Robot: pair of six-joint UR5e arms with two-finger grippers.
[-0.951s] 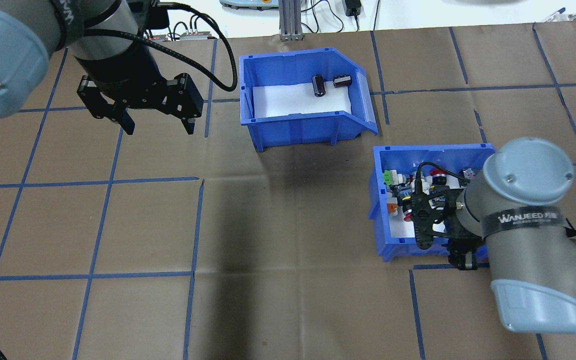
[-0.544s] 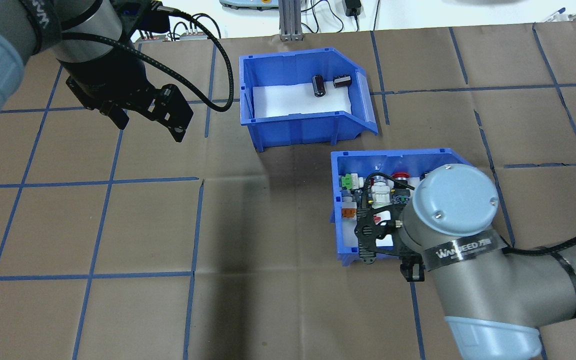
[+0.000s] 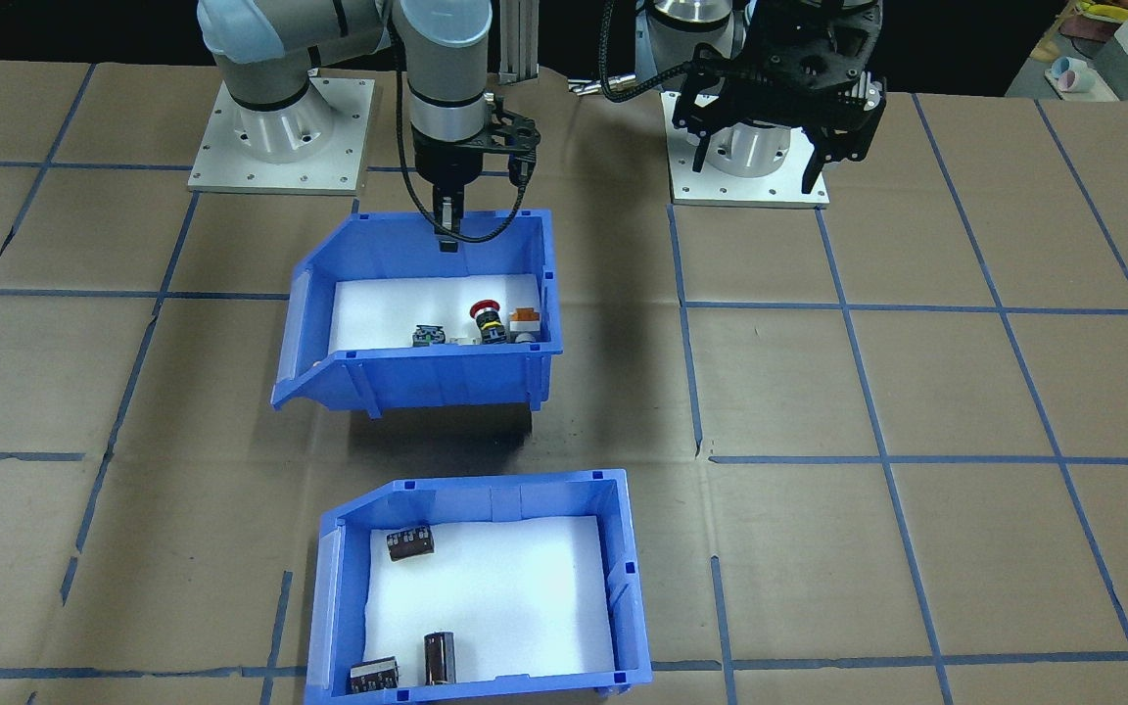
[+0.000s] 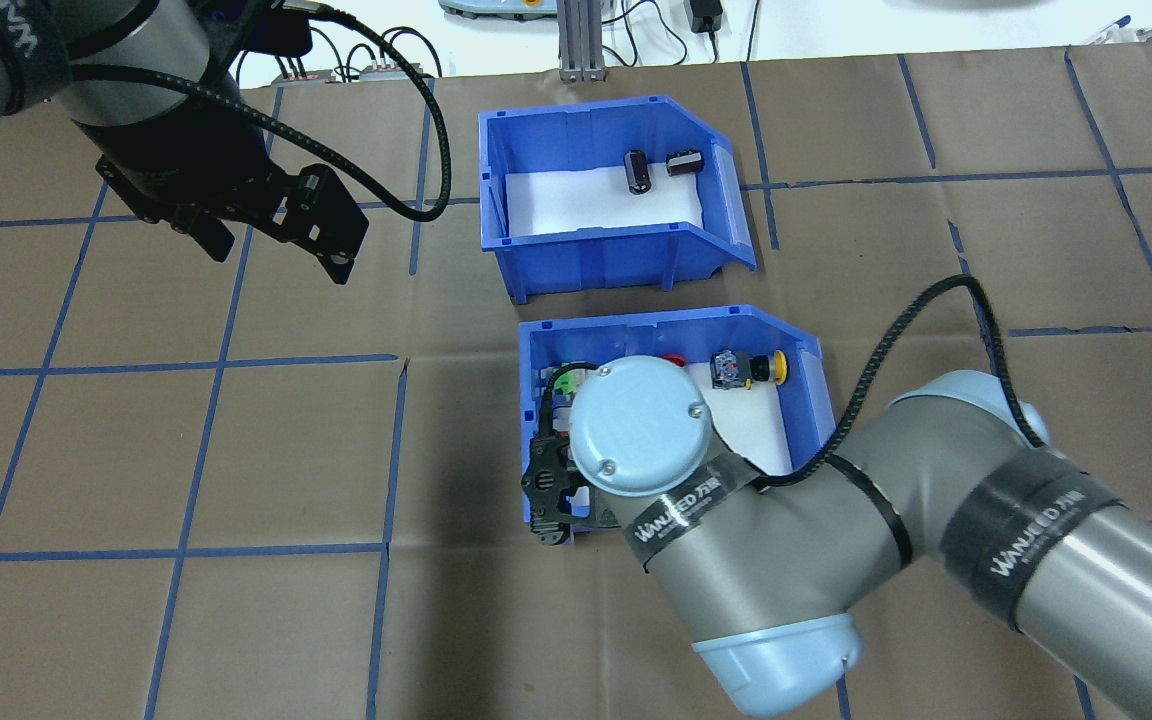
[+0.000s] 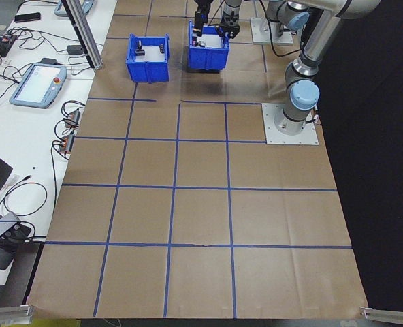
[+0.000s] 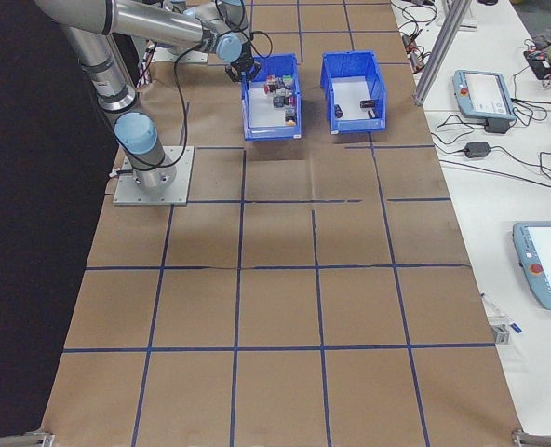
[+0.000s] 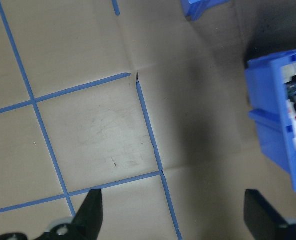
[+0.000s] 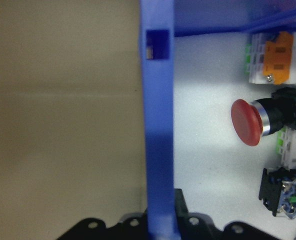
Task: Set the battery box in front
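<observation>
The blue plastic open-top battery box (image 4: 608, 200) with a sloped cut-away side and a white foam floor sits on the brown paper-covered table (image 4: 236, 450) marked with blue tape lines, at about 12 o'clock in the overhead view, on the far side from the robot. In the front-facing view it lies at 6 o'clock (image 3: 486, 587), and three small dark cylinders (image 3: 409, 543) lie on its foam, one near the sloped corner and two by the wall at the bottom edge of that view. No gripper touches it.

Just beside it, on the robot's side, is a second blue plastic bin (image 4: 796, 400) of the same shape, holding a red mushroom push-button (image 8: 248, 122), an orange-and-white switch block (image 8: 275, 62) and other small switches. In the front-facing view this bin appears raised off the table, with a dark shadow under it. The right gripper (image 3: 445, 223) is clamped on the bin's back wall, the one nearest the robot: the right wrist view shows the blue wall running straight down between its black jaws, and the front-facing view shows the slim fingers pinched over the rim. The right arm (image 4: 886, 540) reaches in from 4 o'clock of the overhead view.

The left gripper (image 4: 271, 245) hangs above bare table at about 10 o'clock in the overhead view, well apart from both bins. Its black fingers (image 7: 90, 215) are spread wide with nothing between them, only the taped paper showing below.
</observation>
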